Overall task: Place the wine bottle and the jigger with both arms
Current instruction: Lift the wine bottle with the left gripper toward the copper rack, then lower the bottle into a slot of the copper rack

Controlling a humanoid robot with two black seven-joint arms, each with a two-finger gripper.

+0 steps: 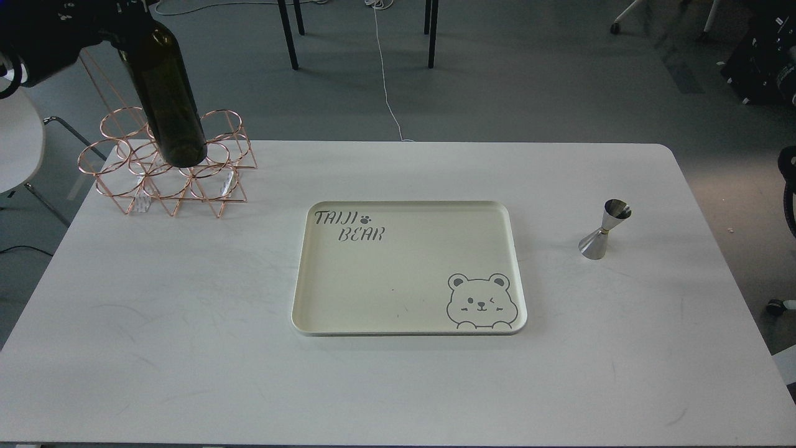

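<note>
The dark olive-green wine bottle [165, 99] hangs in the air at the far left, tilted, with its base over the copper wire rack [186, 186]. Its neck runs out of the top edge. My left gripper [121, 15] is at the top left corner, mostly cut off by the frame, and is shut on the bottle's upper part. The silver jigger [603, 230] stands on the white table [186, 311] at the right, apart from everything. My right gripper is out of view.
A cream tray [404, 280] with a bear drawing and "TAIJI BEAR" lettering lies flat at the table's middle, with nothing in it. A white chair [18, 149] stands off the table's left edge. A black part [788, 186] shows at the right edge.
</note>
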